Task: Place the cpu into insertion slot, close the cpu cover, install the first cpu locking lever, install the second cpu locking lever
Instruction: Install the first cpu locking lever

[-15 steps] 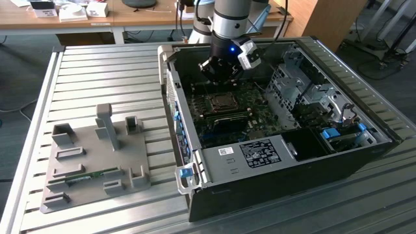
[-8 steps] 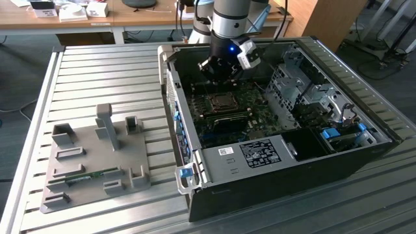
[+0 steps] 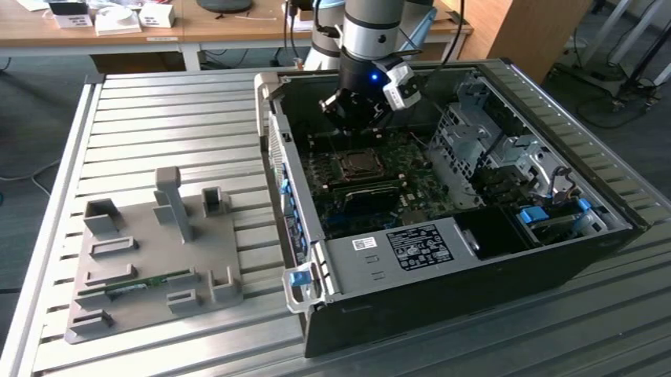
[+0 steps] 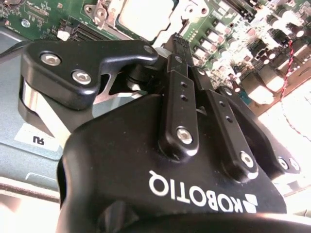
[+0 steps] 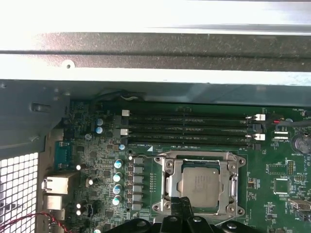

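Fingers (image 4: 179,53) of the gripper (image 5: 182,203) seem pinched together and empty, tips hovering at the socket (image 3: 359,163) edge. The chip (image 5: 201,184) lies seated under the lowered cover (image 5: 167,183). Any latching push should go down slowly, staying off the chip's face.

The cpu (image 5: 201,187) lies flat on the green circuit board (image 5: 97,165), framed by the silver cpu cover (image 5: 169,187). The dark gripper (image 5: 183,208) overlaps the cover's edge, on the side away from the long black memory slots (image 5: 189,128).
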